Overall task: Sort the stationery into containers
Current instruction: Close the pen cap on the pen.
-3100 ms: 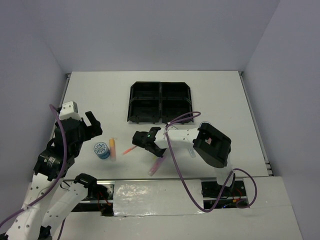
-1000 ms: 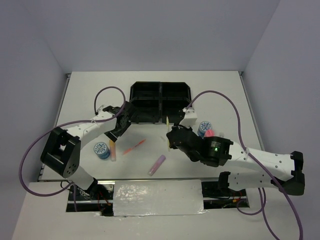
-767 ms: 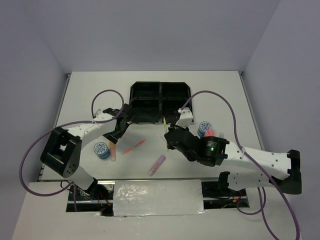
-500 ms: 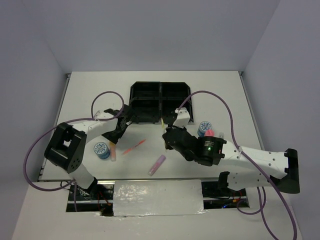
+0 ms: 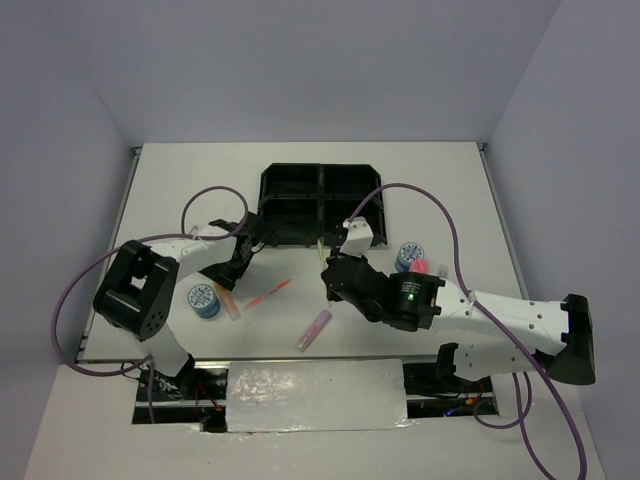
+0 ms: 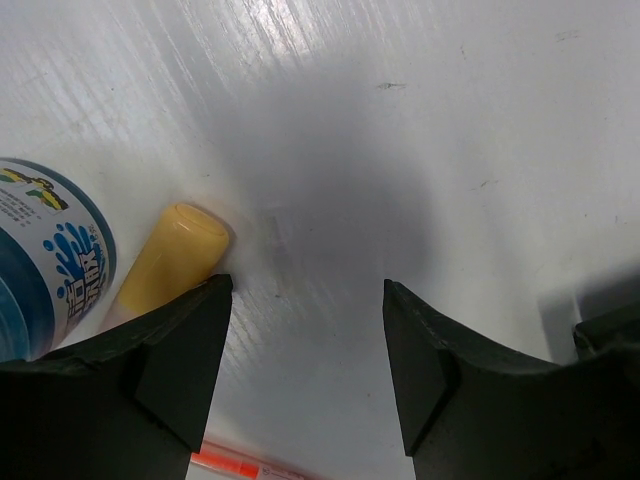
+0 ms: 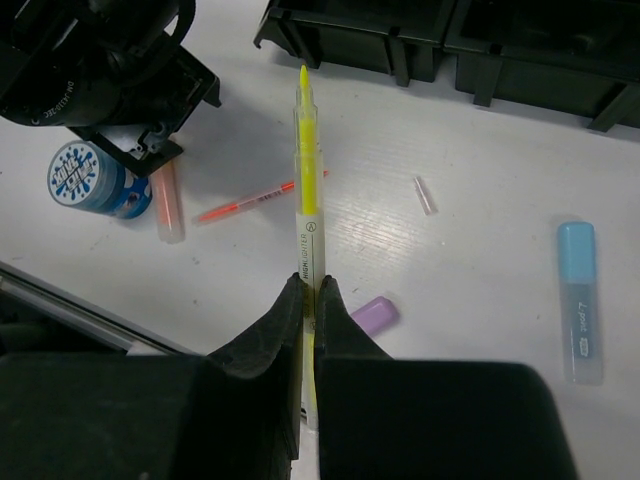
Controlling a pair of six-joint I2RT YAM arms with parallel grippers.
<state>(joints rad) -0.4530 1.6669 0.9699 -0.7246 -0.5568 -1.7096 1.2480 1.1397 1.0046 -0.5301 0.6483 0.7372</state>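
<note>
- Top view: the right gripper (image 5: 326,270), clenched on the yellow pen (image 5: 320,244), has drifted left along the near edge of the black tray (image 5: 268,182). The left gripper (image 5: 240,262) has dropped beside the orange marker (image 5: 230,300) and the tape roll (image 5: 203,300).
- Left wrist view: the jaws are spread and empty, with the marker just outside one finger (not yet between them).
- Right wrist view: the pen points at the tray but is short of any compartment, so delivery looks close.

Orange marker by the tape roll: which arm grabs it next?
Left. Its jaws stand open right beside the orange marker; the right jaws are shut on the yellow pen.
</note>
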